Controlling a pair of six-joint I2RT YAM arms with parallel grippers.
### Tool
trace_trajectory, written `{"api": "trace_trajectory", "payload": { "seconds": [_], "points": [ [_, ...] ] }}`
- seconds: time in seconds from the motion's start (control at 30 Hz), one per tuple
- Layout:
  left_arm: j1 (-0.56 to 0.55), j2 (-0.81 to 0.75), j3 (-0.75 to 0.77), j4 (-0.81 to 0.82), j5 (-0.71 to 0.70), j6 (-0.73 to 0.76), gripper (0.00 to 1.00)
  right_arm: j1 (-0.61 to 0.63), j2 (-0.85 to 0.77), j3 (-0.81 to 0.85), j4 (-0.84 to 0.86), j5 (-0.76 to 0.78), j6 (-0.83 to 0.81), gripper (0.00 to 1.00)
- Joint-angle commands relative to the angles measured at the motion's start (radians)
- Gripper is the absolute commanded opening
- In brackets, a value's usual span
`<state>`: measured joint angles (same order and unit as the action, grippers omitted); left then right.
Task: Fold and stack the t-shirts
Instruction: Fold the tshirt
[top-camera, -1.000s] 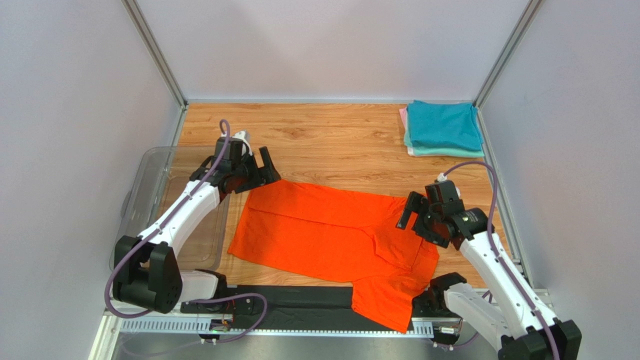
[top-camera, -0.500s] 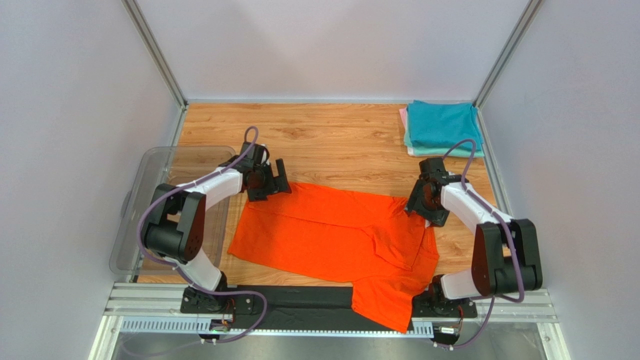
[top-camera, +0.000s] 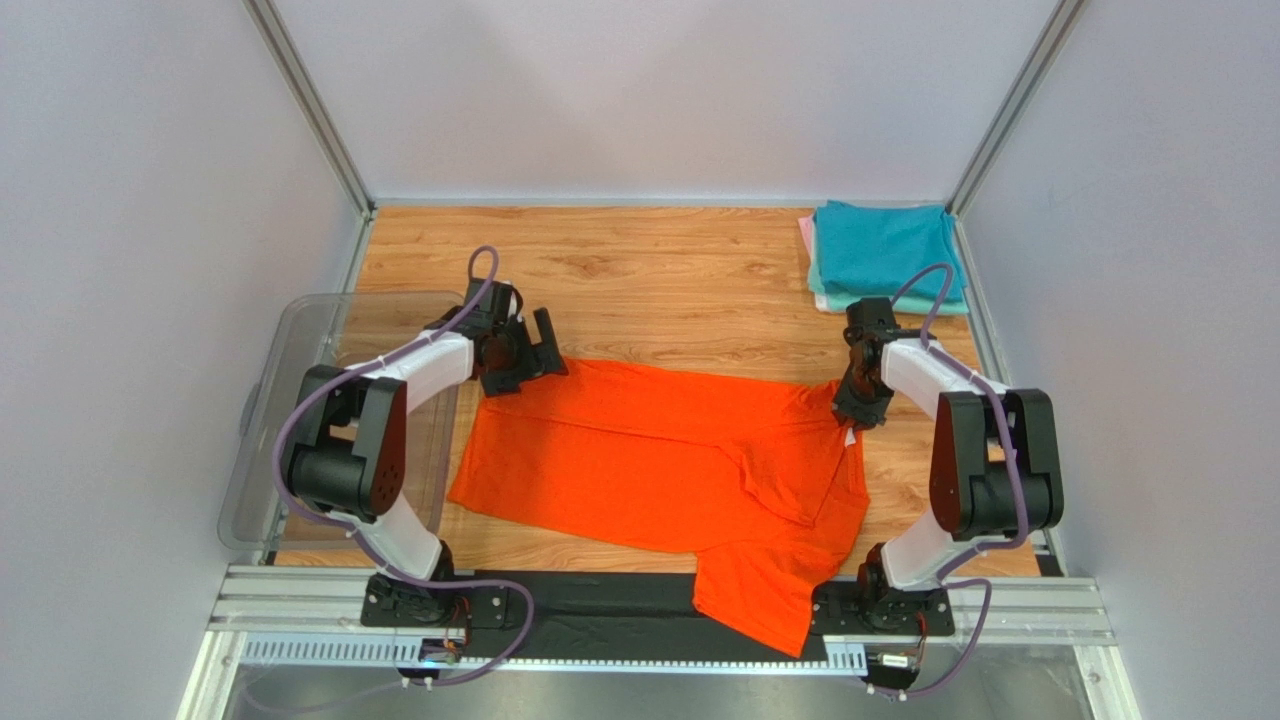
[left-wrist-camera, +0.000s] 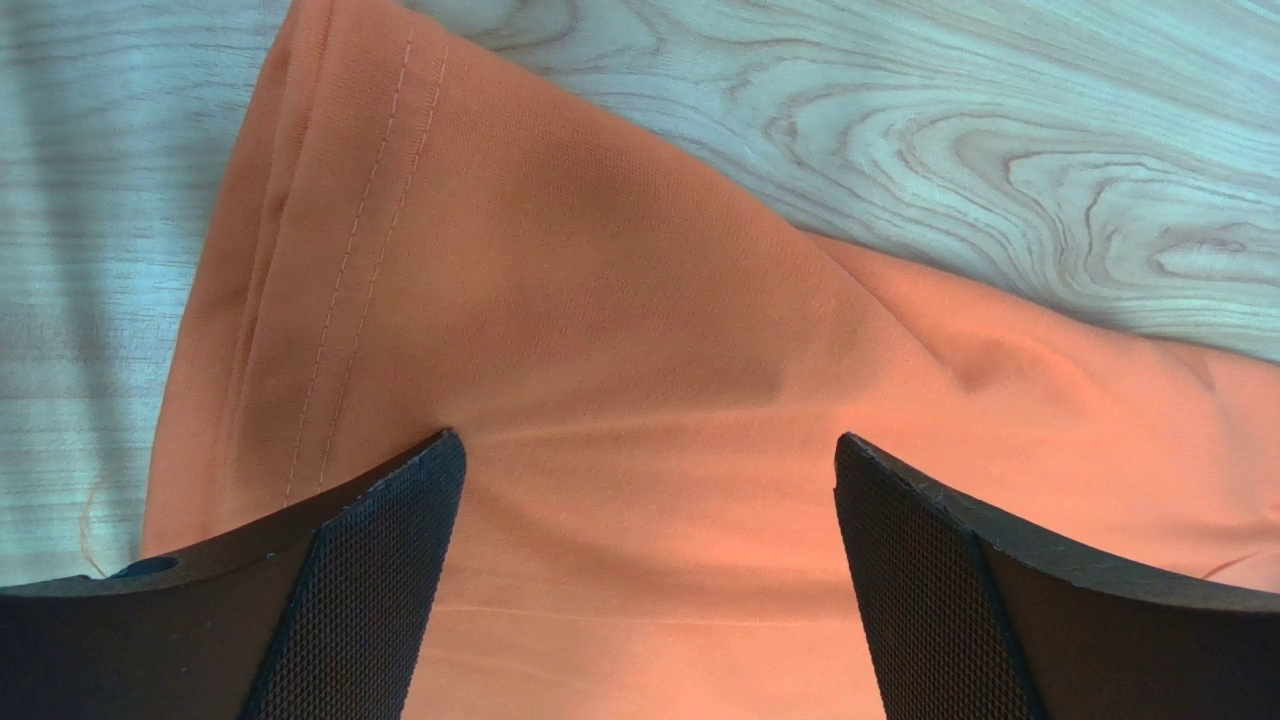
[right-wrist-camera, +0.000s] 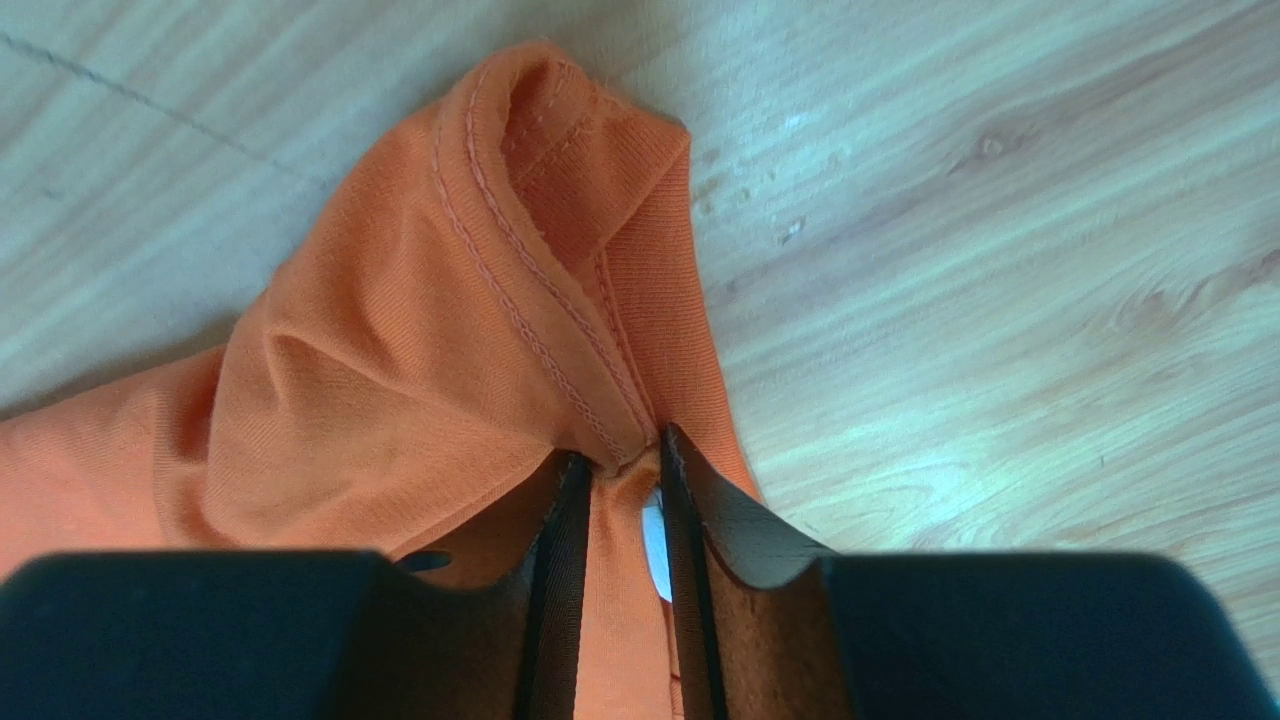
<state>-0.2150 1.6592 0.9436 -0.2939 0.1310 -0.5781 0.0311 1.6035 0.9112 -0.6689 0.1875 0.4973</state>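
A bright orange t-shirt (top-camera: 661, 465) lies spread on the wooden table (top-camera: 676, 285), with one part hanging over the near edge. My left gripper (top-camera: 534, 353) stands open over the shirt's far left corner, its fingers (left-wrist-camera: 376, 555) straddling orange cloth (left-wrist-camera: 631, 345) beside a stitched hem. At the shirt's far right end my right gripper (top-camera: 857, 413) has its jaws drawn close together on the bunched ribbed collar (right-wrist-camera: 556, 300). A small white label (right-wrist-camera: 652, 533) shows between the fingers. Folded teal, mint and pink t-shirts (top-camera: 887, 252) are stacked at the far right corner.
A clear plastic tub (top-camera: 301, 390) stands along the table's left side, next to the left arm. Grey walls with metal posts enclose the table on three sides. A black strip and a metal rail run along the near edge.
Both arms reached out and down to the shirt's far corners. The right gripper went from wide open to closed on the collar, tugging it slightly. The left gripper stayed open.
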Motion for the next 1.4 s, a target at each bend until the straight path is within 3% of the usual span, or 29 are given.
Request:
{"api": "trace_trajectory", "payload": {
  "seconds": [0.0,0.3,0.57,0.67,0.7,0.77,0.9,1.03,1.23,1.37],
  "points": [
    [0.019,0.034,0.023,-0.011,-0.041,0.021,1.00,-0.023,0.039,0.049,0.040,0.043,-0.028,0.24],
    [0.019,0.106,0.102,-0.010,-0.022,-0.003,1.00,-0.114,0.177,0.210,0.071,0.014,-0.066,0.23],
    [0.019,0.136,0.256,-0.077,-0.034,0.006,1.00,-0.134,0.259,0.371,0.062,-0.010,-0.123,0.28],
    [0.017,0.075,0.296,-0.106,-0.025,0.014,1.00,-0.135,0.205,0.391,0.032,-0.005,-0.120,0.41],
    [0.017,0.054,0.299,-0.114,-0.019,0.014,1.00,-0.134,0.163,0.388,0.026,-0.013,-0.120,0.53],
    [0.013,-0.016,0.293,-0.134,-0.004,0.017,1.00,-0.134,0.104,0.358,0.017,-0.037,-0.118,0.62],
    [-0.021,-0.163,0.209,-0.155,-0.010,0.014,1.00,-0.135,-0.093,0.264,0.012,-0.100,-0.112,1.00],
    [-0.072,-0.337,0.034,-0.185,-0.037,-0.025,1.00,-0.120,-0.267,0.149,-0.015,-0.172,-0.094,1.00],
    [-0.191,-0.643,-0.228,-0.274,-0.102,-0.155,1.00,0.009,-0.448,-0.047,-0.038,-0.249,-0.068,1.00],
    [-0.259,-0.722,-0.342,-0.307,-0.164,-0.238,0.99,0.024,-0.523,-0.132,-0.020,-0.301,-0.052,1.00]
  ]
}}
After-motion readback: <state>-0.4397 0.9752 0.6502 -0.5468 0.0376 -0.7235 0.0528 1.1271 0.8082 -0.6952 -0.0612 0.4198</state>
